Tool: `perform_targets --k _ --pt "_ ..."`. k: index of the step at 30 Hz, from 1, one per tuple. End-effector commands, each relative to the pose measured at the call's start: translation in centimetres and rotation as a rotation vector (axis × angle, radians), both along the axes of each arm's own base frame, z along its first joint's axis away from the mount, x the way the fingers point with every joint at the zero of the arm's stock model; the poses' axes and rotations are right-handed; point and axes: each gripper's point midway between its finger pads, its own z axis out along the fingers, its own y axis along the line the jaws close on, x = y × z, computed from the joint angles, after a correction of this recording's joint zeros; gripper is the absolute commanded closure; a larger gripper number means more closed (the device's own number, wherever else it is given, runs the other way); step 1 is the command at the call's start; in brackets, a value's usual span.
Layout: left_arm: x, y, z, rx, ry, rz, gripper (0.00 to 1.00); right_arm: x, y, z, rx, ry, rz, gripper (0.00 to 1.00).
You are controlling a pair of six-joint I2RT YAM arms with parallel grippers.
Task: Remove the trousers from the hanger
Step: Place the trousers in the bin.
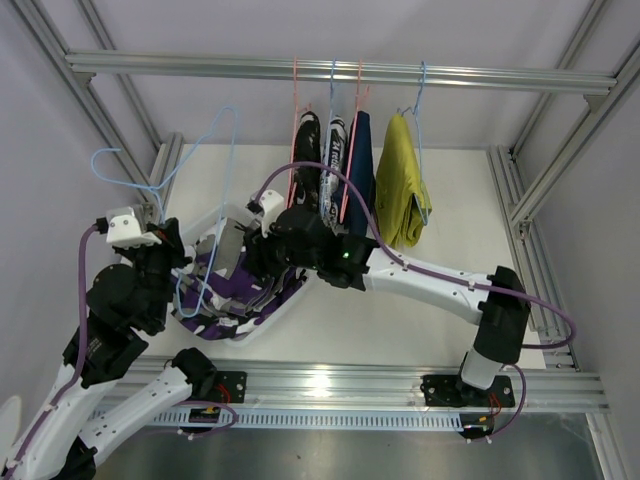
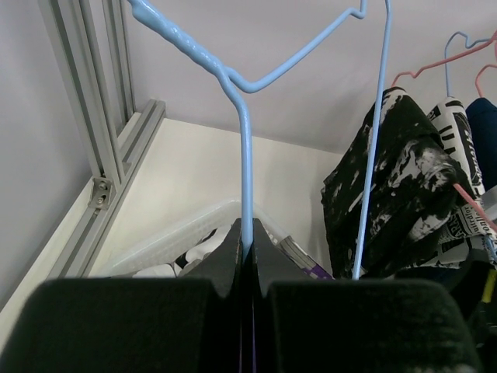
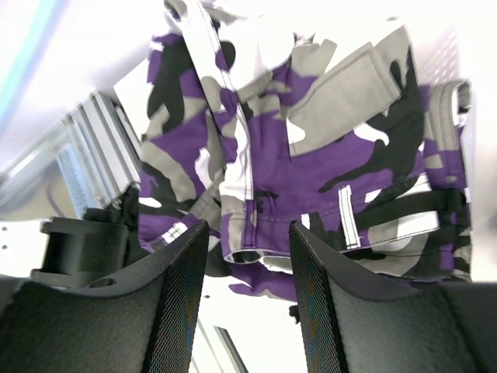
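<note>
L pincer (image 2: 247, 247) clamped tight on the thin light-blue wire hanger (image 2: 245, 155), wire running up from btwn its pads. R pincer (image 3: 248, 230) stands parted, nothing btwn its pads. Just beyond them lies the purple-white-black camo cloth trousers (image 3: 311, 140), crumpled in a white plastic tub (image 2: 171, 233) under both pincers.

Further off, past R pincer: black white-speckled pair (image 2: 388, 179), white dark-print pair (image 2: 458, 132), plain navy pair (image 1: 361, 150) and plain yellow pair (image 1: 400, 190), all on hangers on the grey metal rail (image 1: 330, 70).

Risks: the blue hanger's free leg passes close by the speckled pair, so a swing of L arm could snag it. R arm's cable runs across the hung pairs and could drag one.

Unclear: hanger's bottom bar is cut off in the L wrist view, so can't tell if the camo pair is fully off it. Navy pair's lower part is hidden behind R arm.
</note>
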Motion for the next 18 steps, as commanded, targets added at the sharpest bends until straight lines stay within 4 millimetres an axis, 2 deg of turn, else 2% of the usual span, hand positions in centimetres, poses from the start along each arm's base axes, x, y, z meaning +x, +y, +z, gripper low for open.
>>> perform_targets --k 1,6,11,18 --pt "-0.2 -0.2 1.3 -0.011 -0.03 -0.025 0.99 -0.6 -1.1 3.9 0.074 -0.017 -0.019 0.5" --pt "0.3 -1.4 0.8 -0.012 -0.007 -0.066 0.99 -0.9 -1.1 7.7 0.179 -0.03 0.01 0.48" --pt "0.4 -1.7 0.7 -0.015 -0.002 -0.078 0.99 -0.9 -0.5 11.7 0.316 -0.03 0.025 0.47" --pt "0.4 -1.9 0.7 -0.018 -0.002 -0.092 0.99 -0.5 0.7 14.2 0.444 -0.006 0.051 0.48"
